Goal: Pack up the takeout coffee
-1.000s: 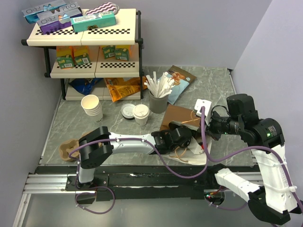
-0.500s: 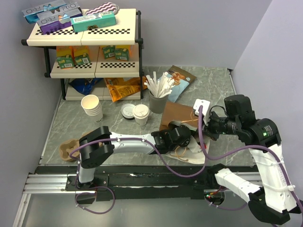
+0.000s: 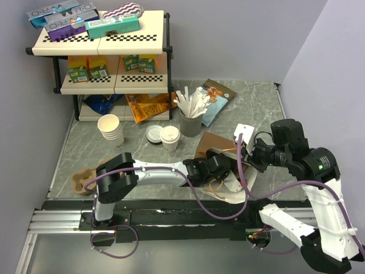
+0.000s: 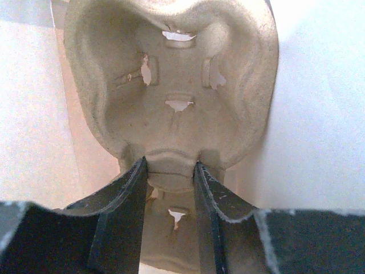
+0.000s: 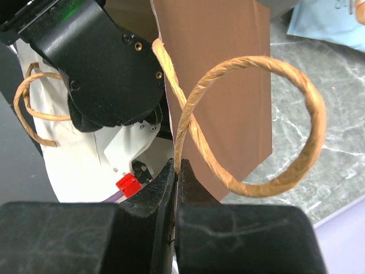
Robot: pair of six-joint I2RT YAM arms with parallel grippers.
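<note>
Top external: small off-white paper cup (image 3: 169, 137), round white sip lid, upright on worktop (image 3: 256, 97). Left jaws clamp beige pulp tray (image 4: 171, 114); right jaws pinch twisted paper handle (image 5: 315, 117).

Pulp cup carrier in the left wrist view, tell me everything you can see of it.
The pulp cup carrier is tan moulded fibre, matte and slightly rough, with a rounded, lobed outline and a hollowed face turned toward the camera. Several small slits are punched through it, and light shows in them. The left gripper pinches its raised middle ridge between two dark fingers. White paper walls flank it on both sides, likely the inside of a bag.
</note>
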